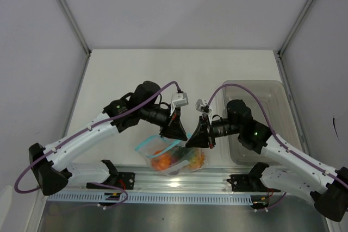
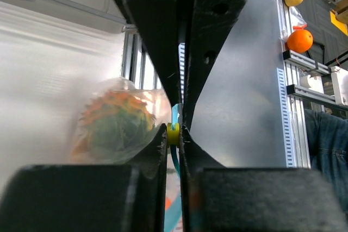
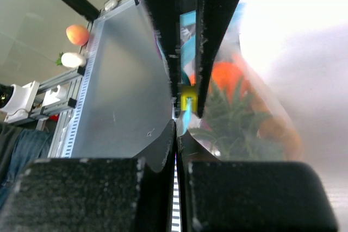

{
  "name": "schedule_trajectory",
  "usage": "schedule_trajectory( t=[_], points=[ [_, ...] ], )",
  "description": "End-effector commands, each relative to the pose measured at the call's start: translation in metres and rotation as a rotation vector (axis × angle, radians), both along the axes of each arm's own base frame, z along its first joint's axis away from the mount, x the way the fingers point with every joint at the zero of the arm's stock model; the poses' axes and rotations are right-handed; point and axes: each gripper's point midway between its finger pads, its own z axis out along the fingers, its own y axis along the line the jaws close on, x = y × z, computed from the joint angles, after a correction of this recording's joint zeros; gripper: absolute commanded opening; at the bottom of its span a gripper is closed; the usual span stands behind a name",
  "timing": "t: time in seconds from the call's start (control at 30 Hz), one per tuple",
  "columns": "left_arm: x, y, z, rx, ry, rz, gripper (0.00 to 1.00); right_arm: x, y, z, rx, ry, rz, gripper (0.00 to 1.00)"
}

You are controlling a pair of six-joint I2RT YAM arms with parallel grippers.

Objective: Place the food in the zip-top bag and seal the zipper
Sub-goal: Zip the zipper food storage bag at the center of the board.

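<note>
The clear zip-top bag [image 1: 173,158] is held up at the table's near edge with the food [image 1: 161,161] inside: orange pieces and a green pineapple crown [image 3: 231,120]. Its teal zipper [image 1: 148,143] runs along the mouth edge. My left gripper [image 1: 175,133] is shut on the zipper's small yellow slider [image 2: 173,133], with the teal strip running between its fingers. My right gripper [image 1: 192,140] is shut on the teal zipper edge [image 3: 186,117] right beside it, tip to tip with the left. The food shows blurred through the plastic in the left wrist view [image 2: 117,126].
A grey translucent bin [image 1: 272,112] stands at the right, behind my right arm. A metal rail [image 1: 163,180] runs along the near edge just below the bag. White walls close the left, back and right sides.
</note>
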Motion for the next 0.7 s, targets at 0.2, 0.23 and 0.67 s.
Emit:
schedule_trajectory(
  t=[0.2,0.23,0.67],
  points=[
    [0.006,0.004,-0.001,-0.013,-0.026,0.023,0.01,0.009,-0.001,0.027,0.111,-0.062,-0.093,0.00],
    [0.005,0.005,-0.002,-0.009,-0.026,0.023,0.01,0.016,-0.001,0.027,0.110,-0.069,-0.145,0.00],
    [-0.006,0.011,0.001,-0.007,-0.002,-0.025,0.01,0.053,-0.019,0.039,0.154,-0.076,-0.423,0.00]
  ],
)
